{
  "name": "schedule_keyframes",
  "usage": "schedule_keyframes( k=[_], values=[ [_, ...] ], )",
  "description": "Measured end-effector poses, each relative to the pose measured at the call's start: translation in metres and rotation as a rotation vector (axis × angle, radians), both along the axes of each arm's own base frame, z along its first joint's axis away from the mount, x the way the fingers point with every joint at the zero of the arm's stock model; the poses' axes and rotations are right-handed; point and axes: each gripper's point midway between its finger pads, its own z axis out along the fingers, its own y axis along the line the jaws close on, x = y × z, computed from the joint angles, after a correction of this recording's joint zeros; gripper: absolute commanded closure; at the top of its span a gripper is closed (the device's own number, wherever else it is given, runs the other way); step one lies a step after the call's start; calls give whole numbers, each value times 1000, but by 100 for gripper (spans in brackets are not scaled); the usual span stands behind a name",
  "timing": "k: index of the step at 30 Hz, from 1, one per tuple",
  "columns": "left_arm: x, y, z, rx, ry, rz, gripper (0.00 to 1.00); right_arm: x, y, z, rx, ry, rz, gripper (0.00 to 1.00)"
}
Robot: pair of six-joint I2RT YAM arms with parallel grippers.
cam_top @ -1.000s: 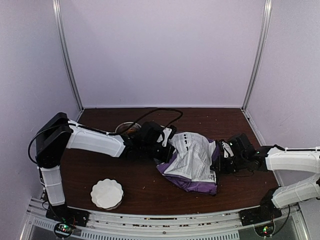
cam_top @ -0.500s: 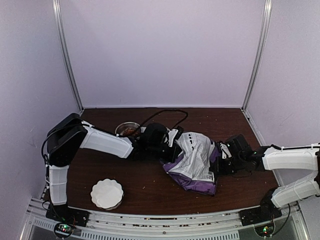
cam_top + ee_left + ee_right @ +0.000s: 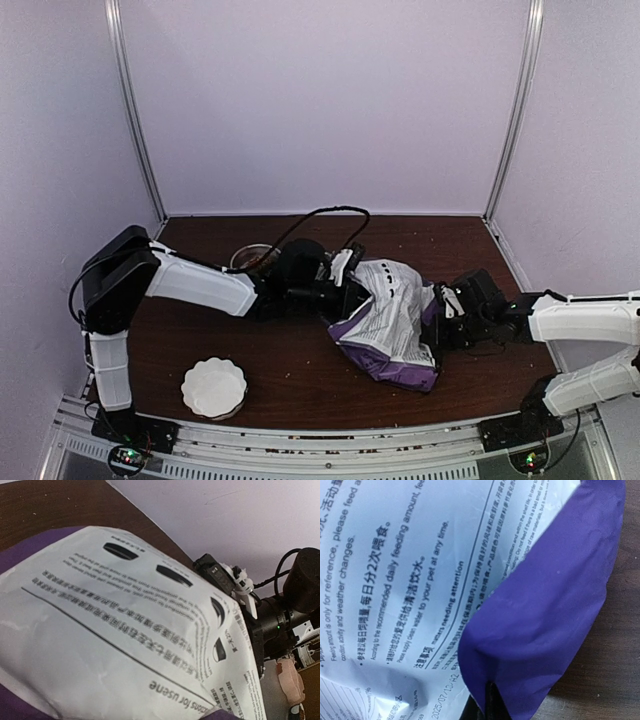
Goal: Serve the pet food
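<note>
Pet food [image 3: 257,261]: a small patch of reddish-brown bits shows in a metal bowl [image 3: 241,254] at the back left of the table [image 3: 300,375]. The left arm hides part of the bowl, and single pellets cannot be made out from above.

Bag [image 3: 392,318]: a purple-and-white printed pouch lies near the table's middle, to the right of the bowl and apart from it. White text panel faces up, with purple showing along its lower edge and right side. Its left end is raised off the wood.

Left gripper [image 3: 347,289]: set at the bag's raised left end. The fingers are hidden by the film, but the end hangs from it, so it reads as clamped on the bag. The left wrist view is about half filled by the white panel.

Right gripper [image 3: 438,318]: at the bag's right side, low over the table. In the right wrist view the purple fold runs down into the closed fingers, pinched there.

White fluted bowl [image 3: 213,387]: upright near the front left edge, well apart from the bag and both arms.
</note>
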Motion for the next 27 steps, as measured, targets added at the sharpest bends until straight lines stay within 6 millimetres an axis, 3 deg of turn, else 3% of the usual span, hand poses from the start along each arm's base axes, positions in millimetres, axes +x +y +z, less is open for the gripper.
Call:
schedule_keyframes(
  k=[14,27],
  values=[
    [-15,36,43,-84,9,34,100,12,-17,13,-33,-48,-67,100],
    [-28,72,60,-133,28,75,100,27,-31,19,-47,-77,-118,100]
  ],
)
